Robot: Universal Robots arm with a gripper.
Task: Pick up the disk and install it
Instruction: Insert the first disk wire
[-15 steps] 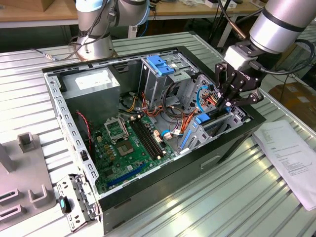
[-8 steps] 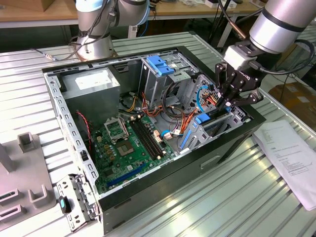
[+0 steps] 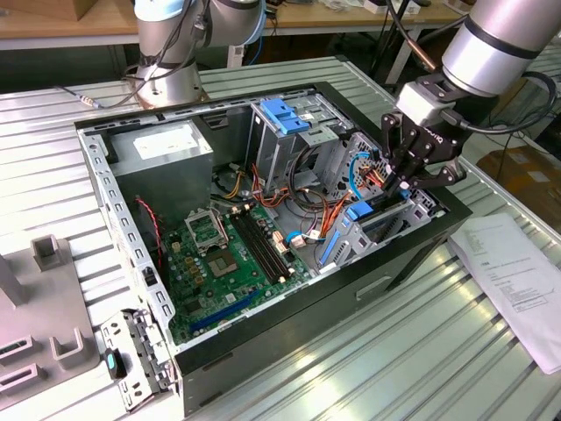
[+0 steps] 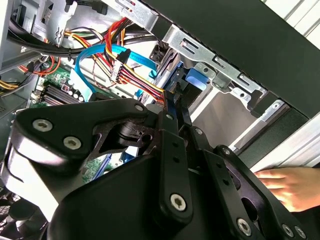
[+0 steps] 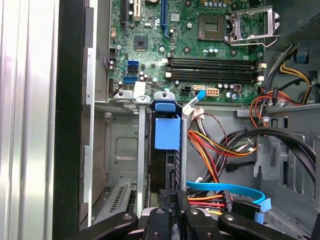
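Disk (image 5: 166, 132) on edge in the metal bay at the case's near wall. From above, in the first wrist view, it is a thin upright slab: a bright blue plastic rail on top, a dark narrow body below, silver bay walls on both sides. In the exterior view the disk (image 3: 372, 224) sits tilted in that bay at the exterior view's right end of the open computer case (image 3: 289, 324), with blue rails along its sides. Its label face cannot be seen.

Gripper (image 5: 176, 200) is right on it, black fingers drawn close together and pinching the disk's upper edge. The second wrist view shows the gripper (image 4: 177, 100) with its tips together just beside the blue rail.

By count: one disk, one gripper, one case, one green motherboard (image 5: 200, 45), one grey power-supply box (image 3: 162, 149), one flat blue cable (image 5: 225, 189), one printed sheet (image 3: 517, 281) on the table, and one hand (image 4: 295, 185) of a person resting outside the case.
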